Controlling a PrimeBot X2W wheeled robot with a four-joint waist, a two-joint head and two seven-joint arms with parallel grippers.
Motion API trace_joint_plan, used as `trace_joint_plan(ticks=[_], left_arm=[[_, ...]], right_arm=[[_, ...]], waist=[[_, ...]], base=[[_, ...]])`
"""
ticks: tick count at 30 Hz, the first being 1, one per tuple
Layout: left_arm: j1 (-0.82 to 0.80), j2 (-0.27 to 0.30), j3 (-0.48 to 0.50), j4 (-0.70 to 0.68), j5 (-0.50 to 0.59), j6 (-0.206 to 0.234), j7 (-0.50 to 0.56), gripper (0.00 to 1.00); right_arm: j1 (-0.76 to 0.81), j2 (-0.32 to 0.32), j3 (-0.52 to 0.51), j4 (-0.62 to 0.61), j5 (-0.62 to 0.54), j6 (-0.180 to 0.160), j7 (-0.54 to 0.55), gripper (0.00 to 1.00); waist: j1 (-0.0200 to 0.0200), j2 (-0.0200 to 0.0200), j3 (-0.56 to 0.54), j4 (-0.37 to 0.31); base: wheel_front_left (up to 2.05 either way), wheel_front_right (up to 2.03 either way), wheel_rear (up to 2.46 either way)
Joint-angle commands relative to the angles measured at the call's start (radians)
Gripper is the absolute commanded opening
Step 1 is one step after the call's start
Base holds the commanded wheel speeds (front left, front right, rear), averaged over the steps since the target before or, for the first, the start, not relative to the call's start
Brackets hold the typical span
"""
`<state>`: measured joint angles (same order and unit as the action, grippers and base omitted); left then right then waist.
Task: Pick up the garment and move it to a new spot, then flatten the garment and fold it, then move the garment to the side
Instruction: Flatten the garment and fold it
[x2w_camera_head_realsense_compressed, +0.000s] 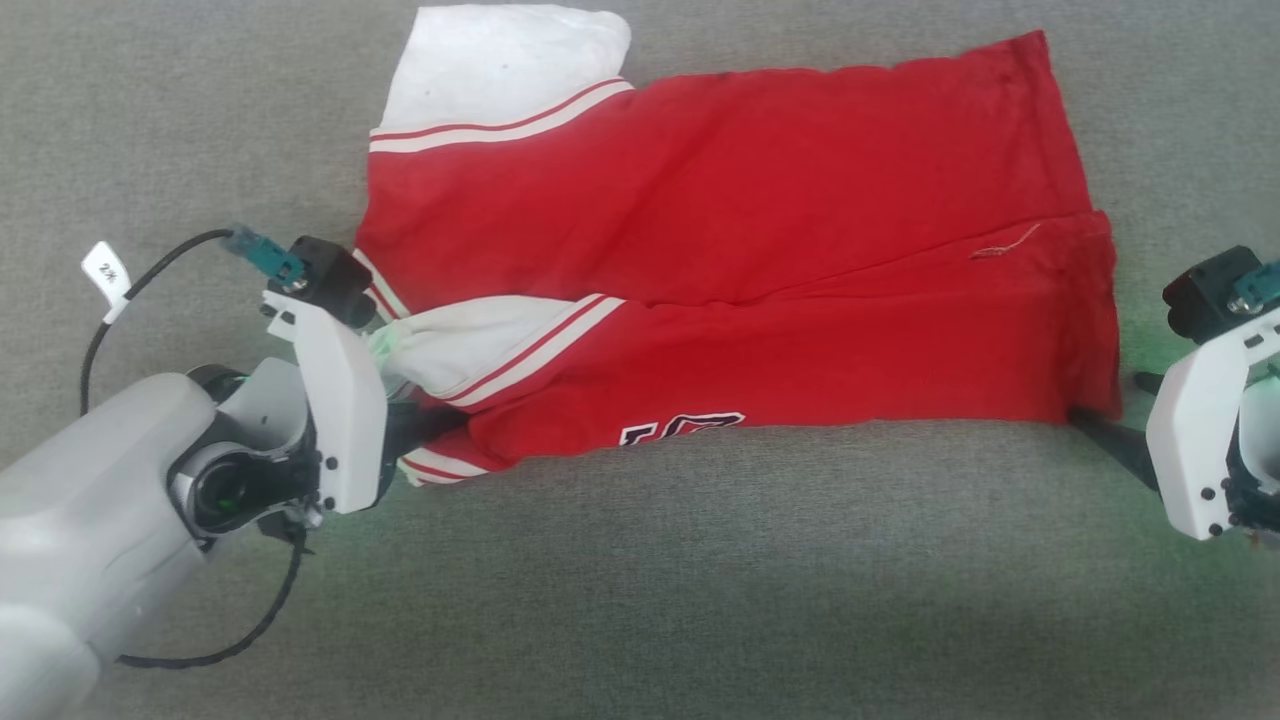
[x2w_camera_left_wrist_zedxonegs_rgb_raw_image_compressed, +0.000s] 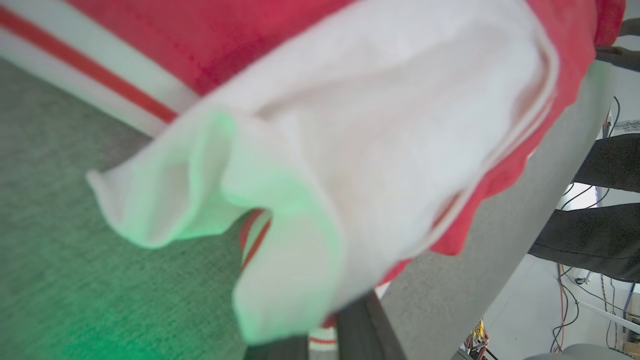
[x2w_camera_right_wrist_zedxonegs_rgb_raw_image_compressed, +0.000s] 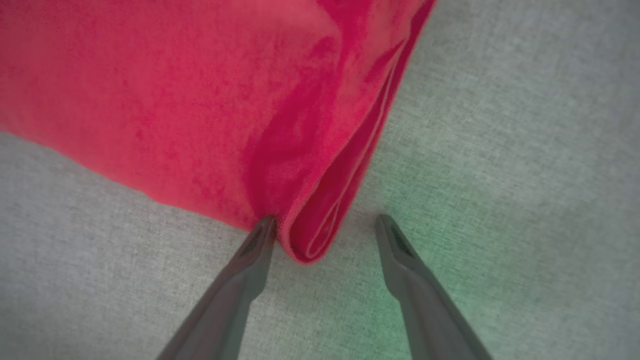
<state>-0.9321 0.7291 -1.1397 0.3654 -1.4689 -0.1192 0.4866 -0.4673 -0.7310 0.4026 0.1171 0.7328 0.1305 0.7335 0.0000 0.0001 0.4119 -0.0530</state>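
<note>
The garment (x2w_camera_head_realsense_compressed: 720, 250) lies folded lengthwise across the grey cloth surface (x2w_camera_head_realsense_compressed: 640, 560), red with white sleeves, striped trim and a bit of black number print at its near edge. My left gripper (x2w_camera_head_realsense_compressed: 425, 420) is shut on the bunched white sleeve and trim at the garment's left end. In the left wrist view the white sleeve (x2w_camera_left_wrist_zedxonegs_rgb_raw_image_compressed: 350, 150) drapes over a dark finger (x2w_camera_left_wrist_zedxonegs_rgb_raw_image_compressed: 362, 325). My right gripper (x2w_camera_head_realsense_compressed: 1115, 405) stands open at the near right corner. In the right wrist view the folded red corner (x2w_camera_right_wrist_zedxonegs_rgb_raw_image_compressed: 310, 235) sits between the spread fingers of that gripper (x2w_camera_right_wrist_zedxonegs_rgb_raw_image_compressed: 325, 225), against the left fingertip (x2w_camera_right_wrist_zedxonegs_rgb_raw_image_compressed: 262, 232).
Grey cloth (x2w_camera_right_wrist_zedxonegs_rgb_raw_image_compressed: 500, 125) spreads on all sides of the garment. A black cable with a white tag (x2w_camera_head_realsense_compressed: 105, 275) loops off my left wrist. Past the surface's edge, the left wrist view shows dark shapes (x2w_camera_left_wrist_zedxonegs_rgb_raw_image_compressed: 600, 235) and floor cables (x2w_camera_left_wrist_zedxonegs_rgb_raw_image_compressed: 565, 300).
</note>
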Motion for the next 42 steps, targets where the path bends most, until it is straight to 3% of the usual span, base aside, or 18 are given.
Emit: trace_joint_plan(ticks=[1, 4, 5, 7, 8, 9, 18, 30, 37, 40, 41, 42], left_arm=[[0.026, -0.054, -0.036, 0.002, 0.017, 0.000, 0.002, 0.00], [0.024, -0.063, -0.036, 0.004, 0.022, -0.003, -0.005, 0.00], [0.024, -0.065, -0.036, 0.005, 0.024, -0.004, -0.006, 0.00], [0.022, -0.067, -0.036, 0.006, 0.025, -0.006, -0.012, 0.00], [0.021, -0.068, -0.035, 0.007, 0.024, -0.006, -0.014, 0.00], [0.022, -0.068, -0.035, 0.008, 0.024, -0.006, -0.017, 0.00], [0.048, -0.028, -0.020, -0.019, 0.001, -0.010, -0.047, 0.00], [0.167, 0.144, 0.000, -0.234, -0.041, -0.011, -0.118, 0.00], [0.235, 0.244, 0.010, -0.377, -0.091, 0.017, -0.132, 0.00], [0.247, 0.261, 0.013, -0.393, -0.083, 0.034, -0.145, 0.00], [0.250, 0.261, 0.006, -0.395, -0.071, 0.037, -0.143, 0.00], [0.248, 0.260, 0.006, -0.393, -0.057, 0.042, -0.153, 0.09]], right_arm=[[0.001, 0.013, 0.029, 0.017, 0.006, 0.000, 0.023, 1.00], [-0.009, 0.032, 0.044, 0.049, 0.020, 0.000, 0.036, 1.00], [-0.008, 0.033, 0.055, 0.050, 0.018, 0.000, 0.041, 0.62], [-0.007, 0.035, 0.067, 0.054, 0.032, 0.000, 0.044, 0.23], [-0.007, 0.034, 0.071, 0.055, 0.035, 0.000, 0.045, 0.08], [-0.007, 0.033, 0.073, 0.057, 0.038, 0.000, 0.045, 0.00], [0.017, 0.018, 0.032, 0.042, 0.060, 0.000, -0.022, 0.00], [0.222, -0.009, -0.069, -0.102, 0.066, 0.000, -0.048, 0.00], [0.341, -0.005, -0.158, -0.167, 0.056, 0.000, -0.029, 0.00], [0.359, 0.008, -0.188, -0.175, 0.044, 0.000, -0.035, 0.00], [0.362, 0.015, -0.195, -0.177, 0.039, 0.000, -0.039, 0.18], [0.364, 0.020, -0.199, -0.181, 0.030, 0.000, -0.045, 0.39]], waist=[[0.0000, -0.0001, 0.004, 0.009], [0.0000, -0.0001, 0.007, 0.017], [0.0000, -0.0001, 0.007, 0.019], [0.0000, -0.0001, 0.007, 0.020], [0.0000, -0.0001, 0.007, 0.020], [0.0000, -0.0001, 0.005, 0.020], [0.0000, -0.0001, -0.027, 0.013], [0.0000, -0.0001, -0.082, 0.011], [0.0000, -0.0001, -0.094, 0.009], [0.0000, -0.0001, -0.094, 0.008], [0.0000, -0.0001, -0.095, 0.008], [0.0000, -0.0001, -0.096, 0.008]], base=[[0.00, 0.00, 0.00], [0.00, 0.00, 0.00], [0.00, 0.00, 0.00], [0.00, 0.00, 0.00], [0.00, 0.00, 0.00], [0.00, 0.00, 0.00], [0.00, 0.00, 0.00], [0.00, 0.00, 0.00], [0.00, 0.00, 0.00], [0.00, 0.00, 0.00], [0.00, 0.00, 0.00], [0.00, 0.00, 0.00]])
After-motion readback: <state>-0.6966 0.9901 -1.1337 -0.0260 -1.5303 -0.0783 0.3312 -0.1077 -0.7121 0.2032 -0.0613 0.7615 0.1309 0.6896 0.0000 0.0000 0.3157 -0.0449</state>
